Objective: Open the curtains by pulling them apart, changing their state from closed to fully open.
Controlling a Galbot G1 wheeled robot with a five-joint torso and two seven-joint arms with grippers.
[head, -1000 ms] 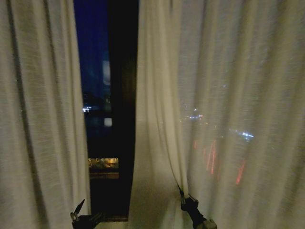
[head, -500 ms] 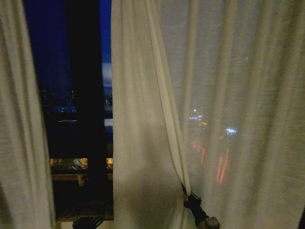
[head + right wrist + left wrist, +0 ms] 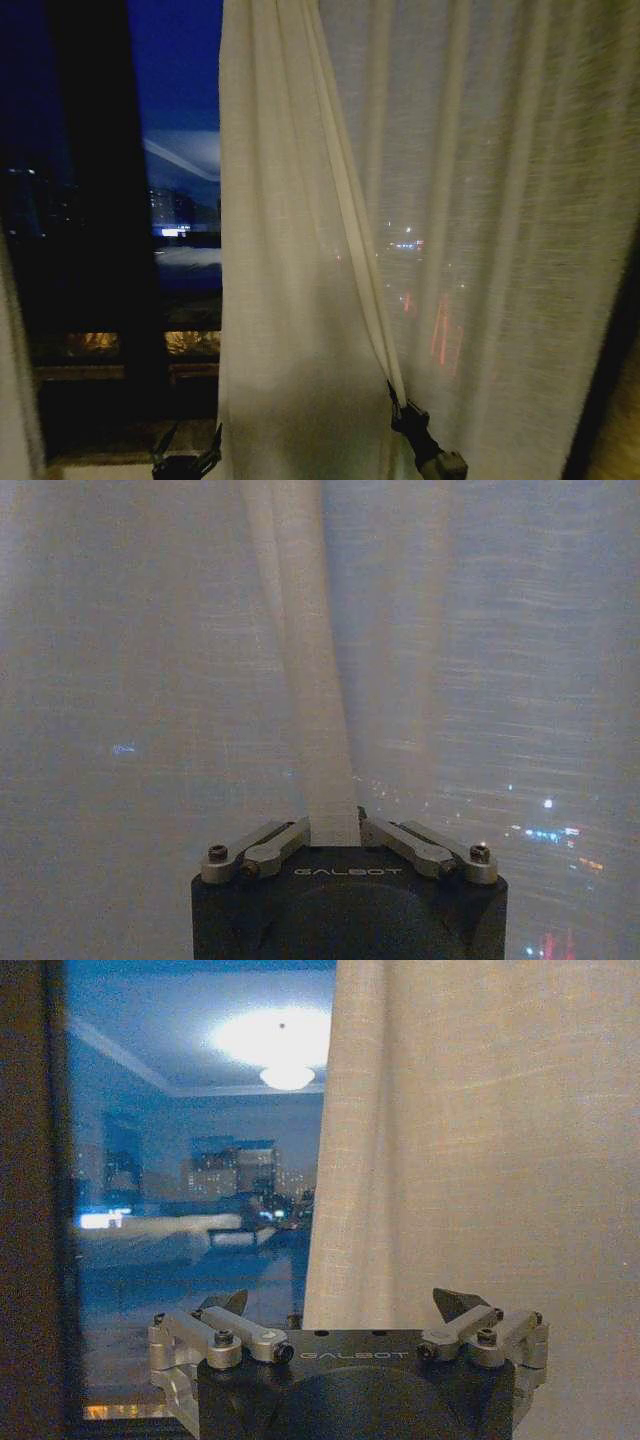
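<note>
Since a second ago the head view has swung, and the dark window gap between the curtains (image 3: 300, 300) reads wider, so opening is under way but unfinished. Right gripper (image 3: 397, 408) is clamped on a pleat of the right panel; left gripper (image 3: 187, 452) hangs spread and empty. "GALBOT" marks both gripper bodies.

High-rise room at night, curtains (image 3: 420, 200), window (image 3: 180, 200), reflected ceiling lamp (image 3: 287, 1077)
</note>
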